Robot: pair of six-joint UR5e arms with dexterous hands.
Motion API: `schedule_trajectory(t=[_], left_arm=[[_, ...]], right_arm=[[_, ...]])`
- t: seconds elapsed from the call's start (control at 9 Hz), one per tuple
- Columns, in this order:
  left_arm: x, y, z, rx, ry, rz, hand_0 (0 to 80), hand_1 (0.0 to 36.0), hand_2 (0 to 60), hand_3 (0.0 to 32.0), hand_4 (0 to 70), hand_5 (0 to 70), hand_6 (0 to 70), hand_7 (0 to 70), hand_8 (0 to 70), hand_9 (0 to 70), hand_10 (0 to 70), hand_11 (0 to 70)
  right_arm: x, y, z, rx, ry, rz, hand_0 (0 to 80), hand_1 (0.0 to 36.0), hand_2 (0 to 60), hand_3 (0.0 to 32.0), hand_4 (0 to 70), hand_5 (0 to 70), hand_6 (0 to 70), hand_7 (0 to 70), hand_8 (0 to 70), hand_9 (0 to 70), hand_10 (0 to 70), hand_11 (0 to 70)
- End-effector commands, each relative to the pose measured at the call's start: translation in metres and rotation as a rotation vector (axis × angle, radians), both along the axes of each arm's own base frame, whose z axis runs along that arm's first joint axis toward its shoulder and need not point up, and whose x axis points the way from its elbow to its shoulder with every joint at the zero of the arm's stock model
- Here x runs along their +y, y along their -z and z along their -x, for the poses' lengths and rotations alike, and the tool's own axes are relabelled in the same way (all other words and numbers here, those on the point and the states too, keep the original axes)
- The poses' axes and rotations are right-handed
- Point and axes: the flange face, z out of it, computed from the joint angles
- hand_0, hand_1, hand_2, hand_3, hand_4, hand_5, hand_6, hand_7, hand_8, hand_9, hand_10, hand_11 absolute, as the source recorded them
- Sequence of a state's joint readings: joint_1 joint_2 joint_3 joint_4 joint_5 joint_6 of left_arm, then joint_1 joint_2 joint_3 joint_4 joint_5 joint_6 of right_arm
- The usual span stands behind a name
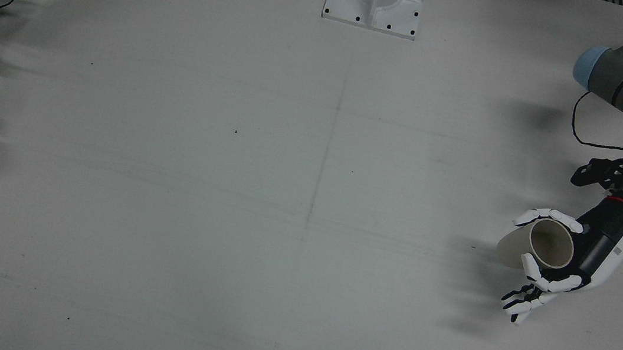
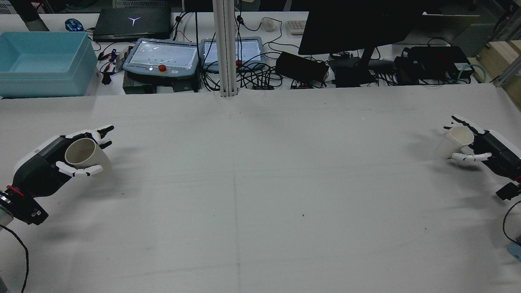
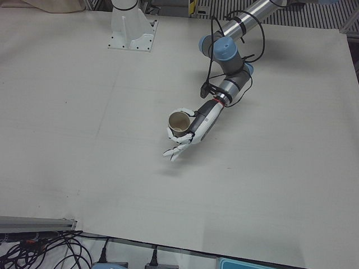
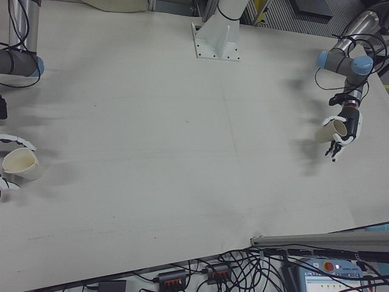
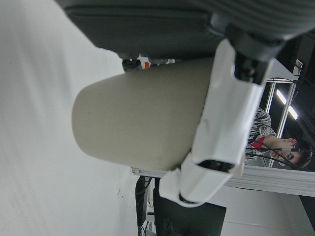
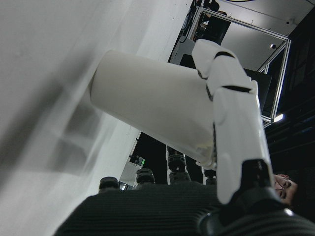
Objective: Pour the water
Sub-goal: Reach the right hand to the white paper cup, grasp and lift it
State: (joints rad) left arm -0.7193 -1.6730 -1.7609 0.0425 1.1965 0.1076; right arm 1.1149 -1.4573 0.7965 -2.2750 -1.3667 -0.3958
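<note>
My left hand point(image 2: 49, 165) is shut on a beige paper cup point(image 2: 84, 154) at the table's left side, held tilted well above the surface. It also shows in the front view point(image 1: 580, 261) with its cup point(image 1: 546, 245), and in the left-front view point(image 3: 196, 124) with the cup point(image 3: 179, 122). My right hand point(image 2: 486, 148) is shut on a white paper cup point(image 2: 456, 140) at the far right. The right-front view shows this cup point(image 4: 21, 164) at its left edge. In the hand views, fingers point(image 5: 221, 128) wrap the beige cup point(image 5: 142, 118) and fingers point(image 6: 236, 113) wrap the white cup point(image 6: 147, 113). I cannot see any water.
The white table point(image 2: 260, 183) lies wide between the two hands. A white pedestal base point(image 1: 374, 1) stands at the robot's edge. Beyond the far edge are a blue bin point(image 2: 40, 61), teach pendants point(image 2: 163, 57), a monitor point(image 2: 358, 24) and cables.
</note>
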Motion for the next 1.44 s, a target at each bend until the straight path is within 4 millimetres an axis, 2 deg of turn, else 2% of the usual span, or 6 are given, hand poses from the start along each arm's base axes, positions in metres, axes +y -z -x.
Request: schedule_trajectory(t=[0.0,0.22,0.56,0.67,0.89,1.33], left_arm=[[0.000,-0.003,0.002,-0.002,0.001,0.004,80.0,36.0,60.0,0.0,43.3,70.0,16.2,13.0,10.0,3.0,8.1,15.8],[0.000,-0.003,0.002,-0.003,0.001,0.005,80.0,36.0,60.0,0.0,43.3,70.0,16.1,12.8,10.0,3.0,8.2,15.8],[0.001,-0.008,0.004,0.002,0.001,0.009,80.0,36.0,60.0,0.0,43.2,70.0,16.3,12.9,10.0,3.1,8.4,16.1],[0.002,-0.009,0.005,0.011,-0.003,0.018,80.0,36.0,60.0,0.0,43.2,70.0,16.2,12.8,10.0,3.1,8.3,16.0],[0.003,-0.004,0.003,0.015,-0.008,0.015,80.0,36.0,60.0,0.0,42.2,70.0,16.0,12.6,9.9,2.9,8.3,16.0],[-0.003,0.048,-0.057,0.001,-0.067,0.005,80.0,36.0,60.0,0.0,43.6,70.0,16.2,12.9,9.6,2.6,8.1,15.7]], right_arm=[[0.002,0.003,0.032,-0.016,0.006,0.002,70.8,34.1,19.2,0.0,1.3,11.1,20.8,21.5,3.1,2.9,0.0,0.0],[-0.002,0.013,0.044,-0.025,-0.012,-0.017,73.4,34.8,21.2,0.0,3.5,12.0,24.6,27.7,5.1,5.8,0.0,0.0],[-0.012,0.034,0.061,-0.019,-0.015,-0.026,80.0,36.0,34.8,0.0,23.7,19.5,55.1,70.0,46.3,61.7,0.0,0.0],[-0.017,0.046,0.067,-0.022,-0.014,-0.029,80.0,36.0,43.9,0.0,26.6,23.2,64.8,70.0,58.6,70.0,2.0,5.9],[-0.026,0.071,0.070,-0.034,-0.033,-0.038,80.0,36.0,60.0,0.0,18.5,27.4,66.6,70.0,65.7,70.0,11.6,20.9],[-0.041,0.153,0.061,-0.060,-0.058,-0.037,80.0,36.0,60.0,0.0,15.1,27.8,65.1,70.0,61.4,70.0,8.9,17.4]])
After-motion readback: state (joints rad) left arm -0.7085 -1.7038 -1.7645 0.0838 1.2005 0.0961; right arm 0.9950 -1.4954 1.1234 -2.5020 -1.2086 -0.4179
